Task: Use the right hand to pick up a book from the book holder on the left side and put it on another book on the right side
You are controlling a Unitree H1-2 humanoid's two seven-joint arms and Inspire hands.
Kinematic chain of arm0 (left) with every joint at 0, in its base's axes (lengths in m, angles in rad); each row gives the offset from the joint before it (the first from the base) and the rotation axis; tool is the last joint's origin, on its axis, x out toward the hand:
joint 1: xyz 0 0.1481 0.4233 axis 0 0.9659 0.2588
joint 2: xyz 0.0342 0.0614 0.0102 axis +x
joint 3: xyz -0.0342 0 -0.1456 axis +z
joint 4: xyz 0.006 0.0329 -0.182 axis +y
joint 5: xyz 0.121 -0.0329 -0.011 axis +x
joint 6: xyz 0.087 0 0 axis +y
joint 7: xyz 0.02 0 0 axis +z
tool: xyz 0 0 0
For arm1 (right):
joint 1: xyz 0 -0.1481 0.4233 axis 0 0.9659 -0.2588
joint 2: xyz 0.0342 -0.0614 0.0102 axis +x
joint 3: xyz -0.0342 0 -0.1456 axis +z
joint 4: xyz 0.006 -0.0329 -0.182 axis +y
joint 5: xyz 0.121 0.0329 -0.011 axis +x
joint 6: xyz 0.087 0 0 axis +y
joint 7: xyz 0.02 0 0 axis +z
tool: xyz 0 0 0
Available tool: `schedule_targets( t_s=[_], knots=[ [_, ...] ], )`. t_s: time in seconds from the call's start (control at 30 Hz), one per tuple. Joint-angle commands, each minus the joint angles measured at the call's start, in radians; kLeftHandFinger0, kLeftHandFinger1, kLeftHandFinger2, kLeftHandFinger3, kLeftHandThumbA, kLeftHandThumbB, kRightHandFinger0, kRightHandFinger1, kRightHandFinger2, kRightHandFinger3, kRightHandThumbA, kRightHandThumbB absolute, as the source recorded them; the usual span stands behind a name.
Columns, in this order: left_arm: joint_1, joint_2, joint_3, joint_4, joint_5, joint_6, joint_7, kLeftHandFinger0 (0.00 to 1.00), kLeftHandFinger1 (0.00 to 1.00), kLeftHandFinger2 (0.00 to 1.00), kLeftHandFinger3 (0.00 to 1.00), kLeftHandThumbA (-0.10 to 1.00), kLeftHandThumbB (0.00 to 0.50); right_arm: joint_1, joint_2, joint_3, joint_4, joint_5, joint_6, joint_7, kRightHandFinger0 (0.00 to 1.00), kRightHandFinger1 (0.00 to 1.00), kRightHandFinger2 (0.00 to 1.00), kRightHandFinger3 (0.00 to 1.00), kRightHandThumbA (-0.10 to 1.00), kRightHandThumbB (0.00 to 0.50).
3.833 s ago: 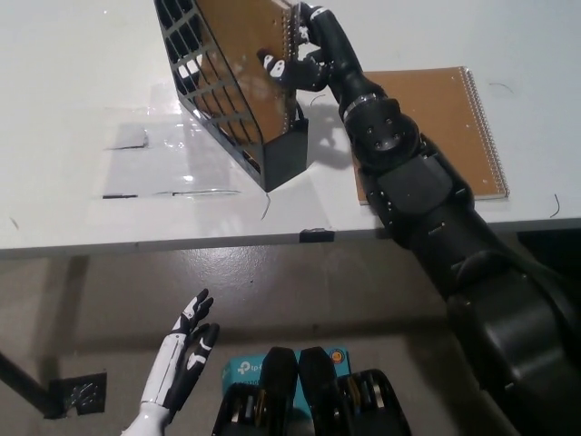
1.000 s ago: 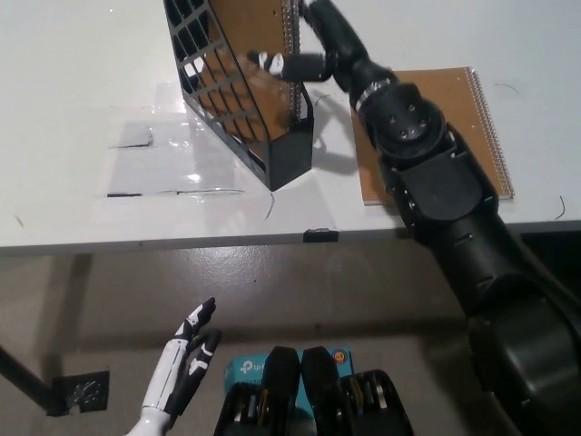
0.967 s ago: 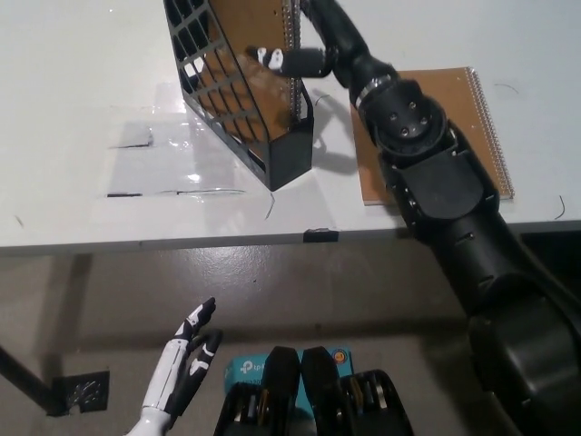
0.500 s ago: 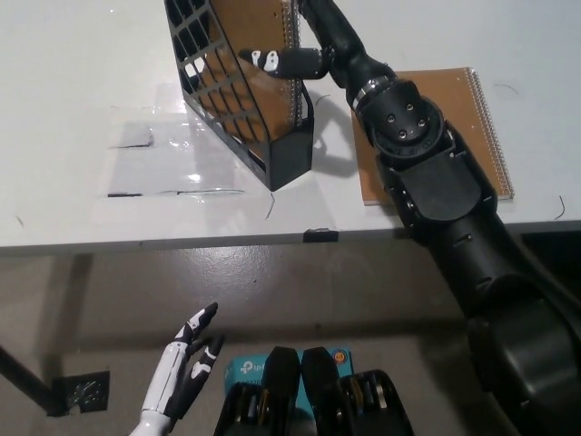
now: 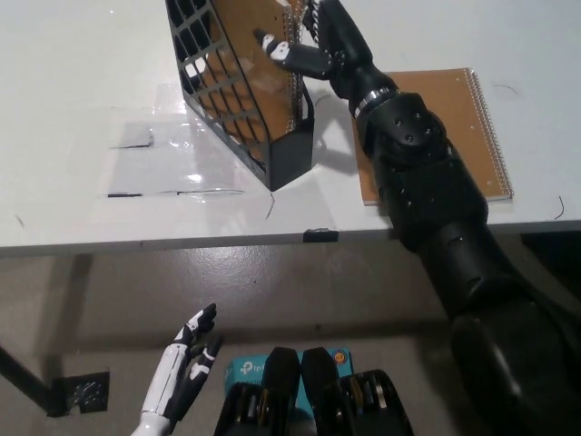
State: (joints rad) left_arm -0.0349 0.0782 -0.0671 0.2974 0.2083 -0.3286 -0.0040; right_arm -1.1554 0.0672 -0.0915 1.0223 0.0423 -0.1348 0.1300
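Observation:
A black mesh book holder stands tilted on the white table at the top middle. A brown spiral-bound book stands inside it. My black right hand is up at the book's spiral edge, thumb across the brown cover and the other fingers behind the edge, shut on the book. The book still rests in the holder. A second brown spiral-bound book lies flat on the table to the right, partly hidden under my right arm. My white left hand rests open at the lower left, below the table.
The table's front edge runs across the middle, with a small black clip on it. A clear taped patch lies left of the holder. Grey floor shows below.
My right hand has slid higher along the book's spiral edge and its thumb now points up across the cover. The holder, both books and my left hand have hardly moved.

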Motion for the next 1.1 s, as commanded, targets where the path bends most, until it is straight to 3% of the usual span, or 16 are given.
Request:
schedule_targets(
  t_s=[0.0, 0.07, 0.1, 0.13, 0.17, 0.2, 0.23, 0.27, 0.33, 0.4, 0.5, 0.63, 0.87, 0.93, 1.0, 1.07],
  knots=[
    [0.007, -0.001, -0.009, -0.030, -0.008, -0.016, 0.001, 0.80, 0.92, 0.95, 0.91, 0.89, 0.179, -0.066, 0.033, -0.115, 0.070, 0.191, 0.092, 0.100, 1.00, 1.00, 1.00, 1.00, 0.53, 0.432],
    [0.004, 0.002, -0.011, -0.025, 0.000, -0.019, 0.004, 0.79, 0.92, 0.95, 0.91, 0.91, 0.181, -0.071, 0.038, -0.146, 0.080, 0.208, 0.114, 0.105, 1.00, 1.00, 1.00, 1.00, 0.50, 0.422],
    [0.001, 0.002, -0.011, -0.023, -0.004, -0.020, 0.001, 0.79, 0.92, 0.95, 0.91, 0.91, 0.184, -0.077, 0.041, -0.160, 0.095, 0.209, 0.116, 0.100, 0.98, 1.00, 1.00, 1.00, 0.49, 0.470],
    [-0.001, 0.001, -0.010, -0.024, -0.008, -0.020, 0.000, 0.78, 0.91, 0.94, 0.91, 0.90, 0.182, -0.081, 0.041, -0.163, 0.105, 0.201, 0.109, 0.098, 0.93, 0.96, 1.00, 1.00, 0.49, 0.474],
    [-0.001, 0.001, -0.010, -0.025, -0.010, -0.022, 0.000, 0.76, 0.89, 0.94, 0.91, 0.89, 0.177, -0.084, 0.041, -0.164, 0.116, 0.193, 0.102, 0.090, 0.83, 0.81, 0.93, 1.00, 0.48, 0.466],
    [-0.001, 0.002, -0.011, -0.025, -0.009, -0.024, 0.001, 0.75, 0.88, 0.93, 0.91, 0.89, 0.180, -0.095, 0.043, -0.167, 0.139, 0.184, 0.091, 0.068, 0.51, 0.49, 0.59, 0.80, 0.37, 0.479],
    [-0.002, 0.003, -0.011, -0.024, -0.007, -0.024, 0.001, 0.75, 0.88, 0.93, 0.91, 0.89, 0.181, -0.103, 0.044, -0.168, 0.157, 0.178, 0.082, 0.048, 0.41, 0.46, 0.60, 0.69, 0.36, 0.481],
    [-0.003, 0.004, -0.011, -0.025, -0.007, -0.021, 0.001, 0.75, 0.88, 0.93, 0.91, 0.89, 0.179, -0.111, 0.042, -0.150, 0.172, 0.150, 0.063, 0.025, 0.08, 0.24, 0.42, 0.43, 0.27, 0.449],
    [-0.004, 0.006, -0.011, -0.028, -0.005, -0.019, 0.001, 0.74, 0.87, 0.92, 0.90, 0.90, 0.177, -0.121, 0.040, -0.129, 0.184, 0.126, 0.064, 0.009, 0.00, 0.09, 0.37, 0.32, 0.08, 0.437],
    [-0.006, 0.006, -0.011, -0.024, -0.008, -0.025, 0.001, 0.73, 0.85, 0.92, 0.90, 0.90, 0.179, -0.127, 0.040, -0.096, 0.186, 0.093, 0.073, -0.011, 0.00, 0.07, 0.40, 0.30, -0.08, 0.387],
    [-0.006, 0.006, -0.012, -0.026, -0.006, -0.022, 0.002, 0.70, 0.83, 0.91, 0.89, 0.90, 0.180, -0.123, 0.040, -0.055, 0.180, 0.066, 0.064, -0.035, 0.00, 0.09, 0.46, 0.37, -0.10, 0.324],
    [-0.006, 0.006, -0.011, -0.033, -0.004, -0.017, 0.004, 0.68, 0.81, 0.89, 0.87, 0.90, 0.182, -0.123, 0.046, -0.057, 0.187, 0.084, 0.031, -0.066, 0.00, 0.19, 0.62, 0.59, -0.10, 0.227],
    [-0.011, 0.005, -0.012, -0.033, -0.013, -0.014, -0.003, 0.66, 0.79, 0.88, 0.85, 0.89, 0.180, -0.122, 0.037, -0.054, 0.160, 0.085, 0.001, -0.107, 0.00, 0.31, 0.75, 0.76, -0.10, 0.188],
    [-0.014, 0.003, -0.013, -0.020, -0.012, -0.031, 0.002, 0.65, 0.78, 0.86, 0.84, 0.87, 0.173, -0.119, 0.036, -0.040, 0.135, 0.066, -0.010, -0.140, 0.06, 0.31, 0.71, 0.73, -0.10, 0.190],
    [-0.012, 0.002, -0.010, -0.027, -0.020, -0.020, -0.001, 0.65, 0.78, 0.86, 0.84, 0.86, 0.181, -0.122, 0.037, -0.043, 0.086, 0.074, -0.004, -0.148, 0.00, 0.35, 0.78, 0.78, -0.10, 0.158],
    [-0.014, 0.007, -0.014, -0.029, -0.011, -0.024, -0.002, 0.65, 0.79, 0.87, 0.84, 0.88, 0.181, -0.128, 0.036, -0.041, -0.002, 0.070, -0.023, -0.158, 0.00, 0.35, 0.76, 0.71, -0.10, 0.127]
  ],
)
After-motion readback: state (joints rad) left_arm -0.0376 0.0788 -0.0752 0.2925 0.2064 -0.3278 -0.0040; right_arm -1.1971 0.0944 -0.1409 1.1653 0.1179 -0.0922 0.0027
